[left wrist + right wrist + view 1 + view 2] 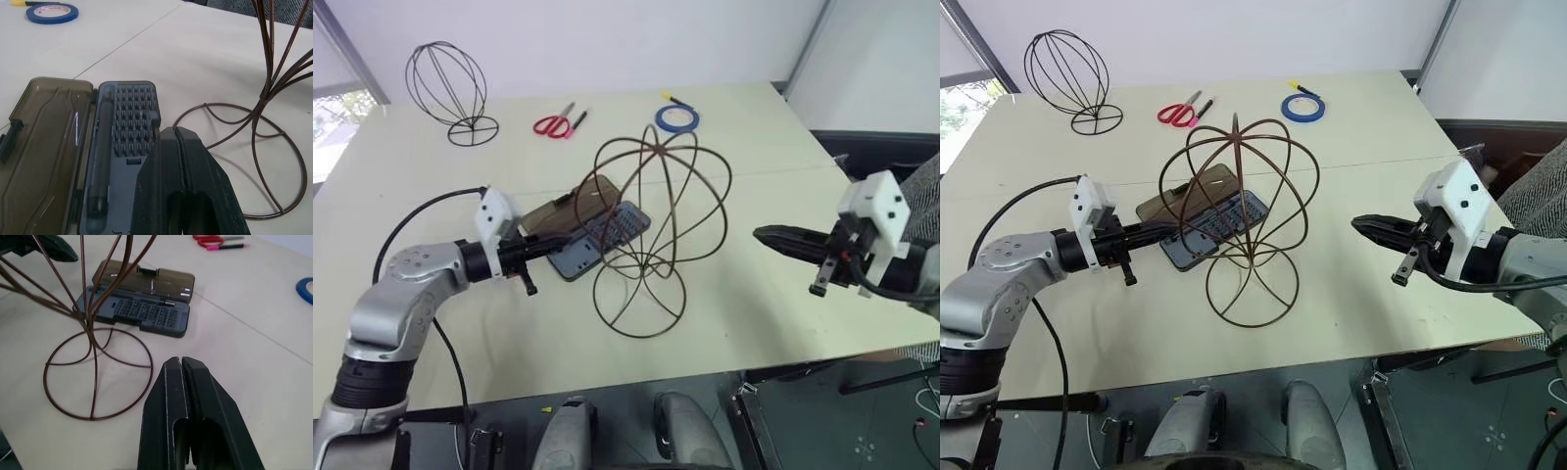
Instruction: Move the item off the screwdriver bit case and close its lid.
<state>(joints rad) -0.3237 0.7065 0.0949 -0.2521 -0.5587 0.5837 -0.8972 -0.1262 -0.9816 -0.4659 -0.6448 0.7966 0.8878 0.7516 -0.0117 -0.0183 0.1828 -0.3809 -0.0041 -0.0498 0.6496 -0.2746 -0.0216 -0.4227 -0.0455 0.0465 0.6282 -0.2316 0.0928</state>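
Observation:
The item, a brown wire head-shaped cage (1234, 147), stands upright at the table's middle. Its ring base (93, 377) rests on the table right beside the screwdriver bit case (607, 235), and its wire head hangs over the case. The case lies open with rows of bits showing. Its smoky-brown lid (46, 147) is folded flat on the table at the far side. My left gripper (566, 242) is shut and empty, its tip at the case's near left end. My right gripper (759, 235) hovers shut and empty to the right of the cage, apart from it.
A black wire stand (447, 88) is at the far left of the table. Red scissors (553, 124) and a blue tape roll (676, 118) lie along the far side. The table's front edge (636, 377) runs just before the cage's base.

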